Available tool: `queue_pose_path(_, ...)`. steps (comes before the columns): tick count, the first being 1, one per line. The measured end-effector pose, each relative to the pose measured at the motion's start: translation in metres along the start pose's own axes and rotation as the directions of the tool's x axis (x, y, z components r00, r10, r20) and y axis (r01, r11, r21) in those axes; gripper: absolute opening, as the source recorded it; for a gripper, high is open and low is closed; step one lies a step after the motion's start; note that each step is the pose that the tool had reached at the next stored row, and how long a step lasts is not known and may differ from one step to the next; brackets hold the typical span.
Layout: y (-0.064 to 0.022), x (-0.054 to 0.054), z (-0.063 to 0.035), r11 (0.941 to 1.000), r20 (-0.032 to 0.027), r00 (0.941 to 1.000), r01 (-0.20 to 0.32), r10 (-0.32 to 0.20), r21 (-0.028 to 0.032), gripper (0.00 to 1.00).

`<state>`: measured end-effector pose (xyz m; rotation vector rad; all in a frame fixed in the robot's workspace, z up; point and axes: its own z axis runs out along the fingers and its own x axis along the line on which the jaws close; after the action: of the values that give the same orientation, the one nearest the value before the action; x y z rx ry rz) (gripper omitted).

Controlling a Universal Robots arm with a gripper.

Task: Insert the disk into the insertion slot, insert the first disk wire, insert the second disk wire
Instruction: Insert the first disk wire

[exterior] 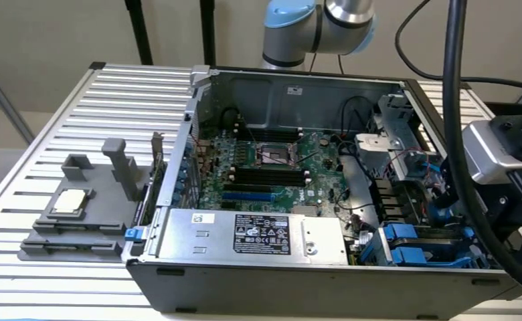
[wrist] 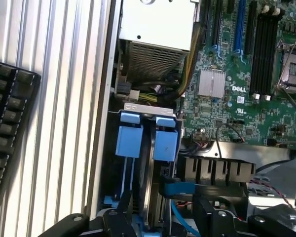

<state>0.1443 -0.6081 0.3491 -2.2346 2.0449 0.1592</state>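
Observation:
My gripper (wrist: 163, 217) hangs open over the insertion slot (wrist: 148, 111), the grey metal cage in the case's corner. One black finger (wrist: 119, 217) stands on each side of the cage's blue tabs, and nothing is between them. The disk (wrist: 150, 168) stands edge-on in the cage, its grey edge running between two bright blue carrier tabs (wrist: 128, 140). A blue flat plug with a blue wire (wrist: 180, 187) lies loose just beside the cage. In the exterior view the insertion slot (exterior: 417, 244) is at the case's near right corner, below my wrist housing (exterior: 502, 154).
The silver power-supply box (exterior: 243, 234) sits next to the cage. The green motherboard (exterior: 270, 167) and a black finned block (wrist: 217, 170) lie behind it. A black keyboard (wrist: 10, 133) rests on the slatted table (wrist: 64, 98). A grey fixture (exterior: 73, 214) stands at the exterior view's left.

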Motion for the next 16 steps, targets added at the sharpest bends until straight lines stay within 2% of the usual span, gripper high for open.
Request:
queue_pose_path(2, -0.0011, 0.001, -0.0001, 1.0, 0.0066, 1.0, 0.0, 0.0, 0.0002, 0.6)
queue_pose_path(4, -0.0031, 0.001, -0.0001, 1.0, 0.0103, 0.9999, 0.0, 0.0, 0.0006, 0.6)
queue_pose_path(8, -0.0133, 0.002, -0.0002, 1.0, 0.0168, 0.9999, 0.003, -0.003, 0.0007, 0.6)
queue_pose_path(11, -0.0147, 0.002, 0.0002, 1.0, 0.0173, 0.9998, 0.007, -0.007, 0.0002, 0.6)
queue_pose_path(13, -0.0147, 0.002, 0.0007, 1.0, 0.0174, 0.9998, 0.009, -0.009, -0.0001, 0.51)
queue_pose_path(15, -0.0156, 0.002, 0.0009, 0.9999, 0.0175, 0.9998, 0.011, -0.011, -0.0005, 0.51)
queue_pose_path(16, -0.0165, 0.002, 0.0011, 0.9999, 0.0177, 0.9998, 0.013, -0.013, -0.0007, 0.44)
